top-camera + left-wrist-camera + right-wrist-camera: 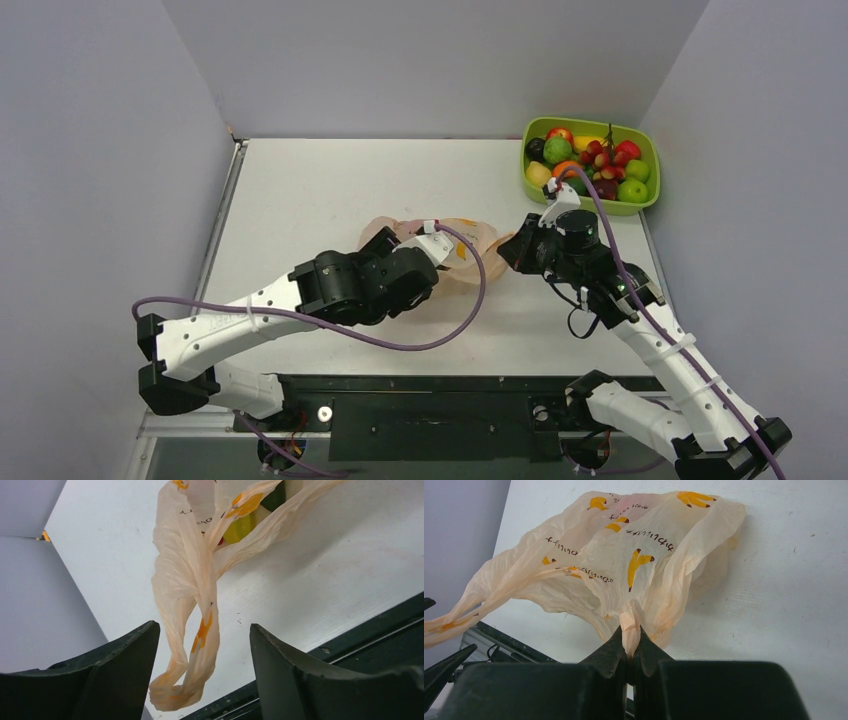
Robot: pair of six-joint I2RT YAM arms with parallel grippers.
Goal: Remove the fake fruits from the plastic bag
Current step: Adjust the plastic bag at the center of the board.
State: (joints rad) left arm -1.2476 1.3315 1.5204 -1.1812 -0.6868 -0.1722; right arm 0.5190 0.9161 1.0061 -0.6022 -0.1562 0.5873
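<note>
The plastic bag (468, 245) lies in the middle of the tabletop (300, 190), fake fruits (240, 527) showing yellow inside. The right pincer (630, 645) pinches a fold; the left pincer (204, 627) stands spread around a loose handle (197, 645). This looks like the opening step: next the left must clamp that handle and part the mouth.

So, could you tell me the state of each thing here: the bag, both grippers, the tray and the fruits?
Plastic bag: lying crumpled on the table, something yellow showing inside.
Left gripper: open, the bag's handle hanging between its fingers.
Right gripper: shut on a fold of the bag.
Tray: filled with fruits.
</note>
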